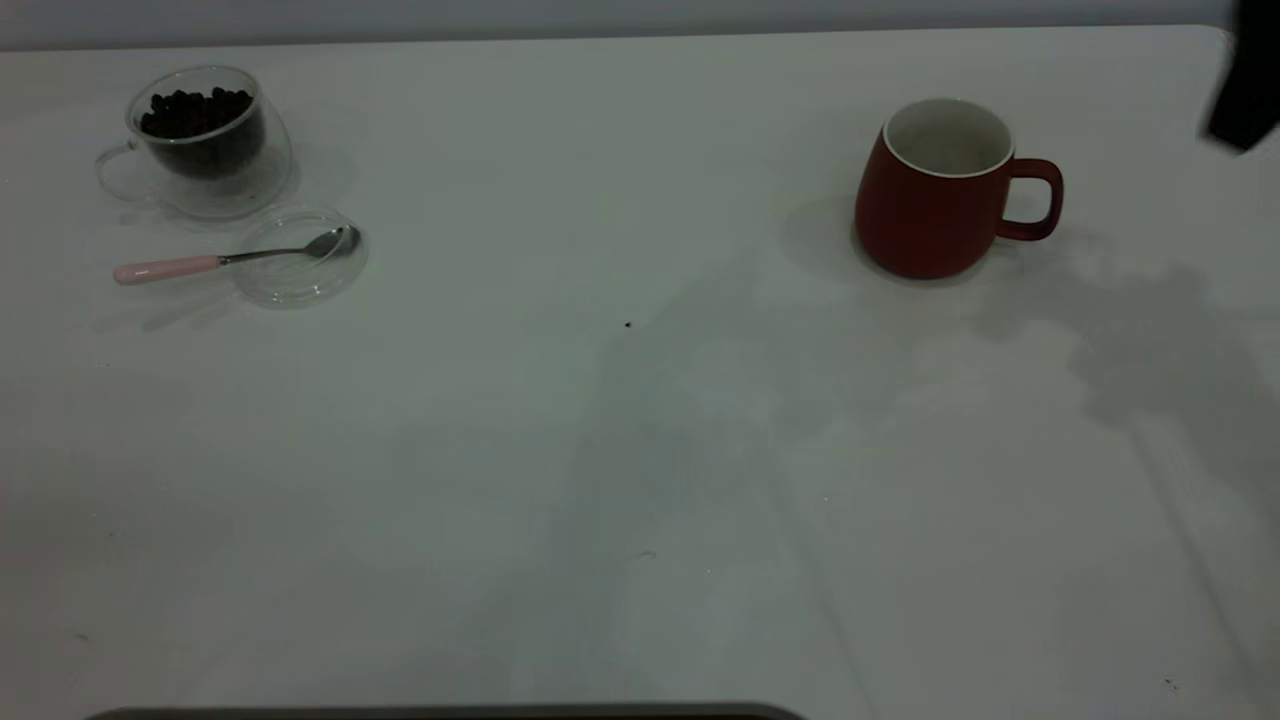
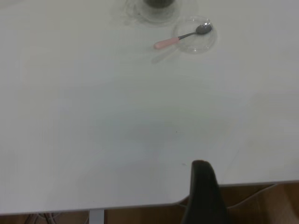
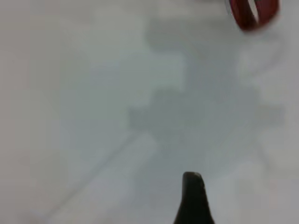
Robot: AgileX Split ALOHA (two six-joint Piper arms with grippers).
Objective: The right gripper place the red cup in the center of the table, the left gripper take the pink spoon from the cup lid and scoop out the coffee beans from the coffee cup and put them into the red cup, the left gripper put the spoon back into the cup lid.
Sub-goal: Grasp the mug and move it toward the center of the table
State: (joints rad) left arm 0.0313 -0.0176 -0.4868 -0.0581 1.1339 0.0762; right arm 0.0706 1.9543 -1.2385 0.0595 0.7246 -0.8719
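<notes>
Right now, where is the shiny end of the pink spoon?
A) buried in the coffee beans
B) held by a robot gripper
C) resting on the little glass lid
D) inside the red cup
C: the pink spoon lies with its metal bowl on the cup lid, its handle sticking out over the table, beside the coffee cup.

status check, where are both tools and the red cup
Left tool parked near table edge, holding nothing. Right tool above table, short of red cup. Pink spoon on cup lid. Path clear.
</notes>
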